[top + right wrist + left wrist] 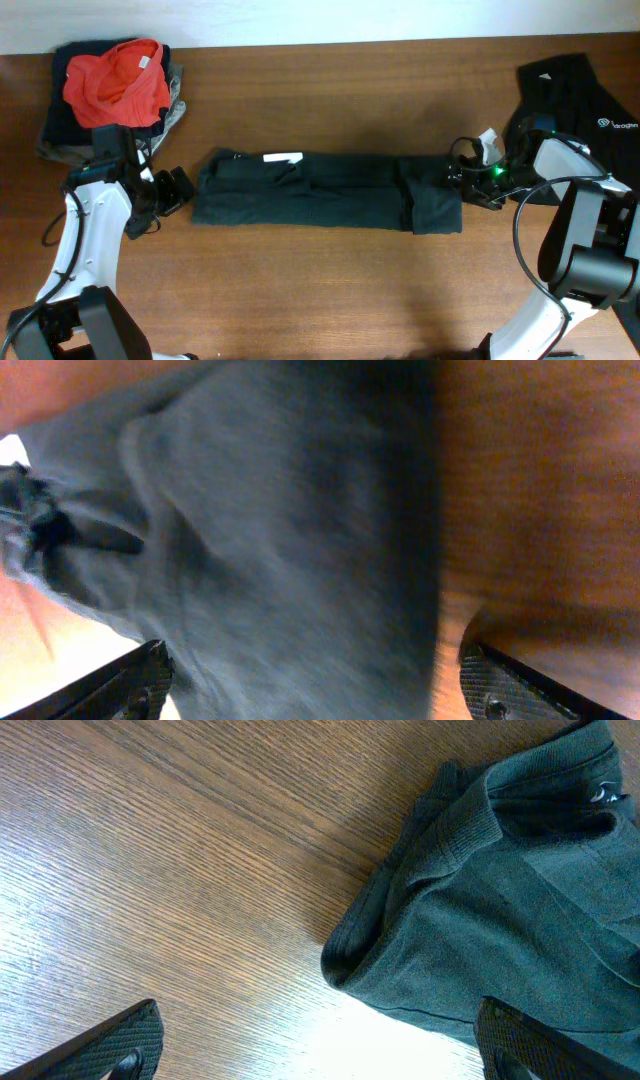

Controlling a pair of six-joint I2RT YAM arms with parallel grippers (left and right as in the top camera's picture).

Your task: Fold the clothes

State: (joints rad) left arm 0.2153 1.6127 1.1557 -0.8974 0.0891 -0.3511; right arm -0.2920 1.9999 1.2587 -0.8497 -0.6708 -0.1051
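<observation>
**Long folded shirt lying between two wide-open sets of fingers**

The shirt point(320, 188) is lying across the middle of the wooden worktop point(330, 300) as a long, narrow dark band. Its white label point(283, 157) is showing on its far edge, left of its middle. Its right end is lying doubled over as a thicker block.

The left fingers point(180, 190) are hovering just beside the shirt's left end, apart from the cloth. They are standing wide and holding nothing. In the left wrist view a rounded, ribbed fold of the shirt point(500, 900) is lying on bare wood ahead of the two tips.

The right fingers point(466, 180) are sitting at the shirt's right end. They too are standing wide. In the blurred right wrist view the dark cloth point(280, 540) is filling the space ahead of the tips and reaching down between them. I cannot tell whether the tips are touching the cloth.

A second shirt point(570, 95) with a small white logo is lying crumpled beyond the shirt's right end, at the worktop's far corner. A pile point(60, 110) of dark clothes is sitting beyond the shirt's left end, with a red garment point(118, 80) bunched on top of it.
</observation>
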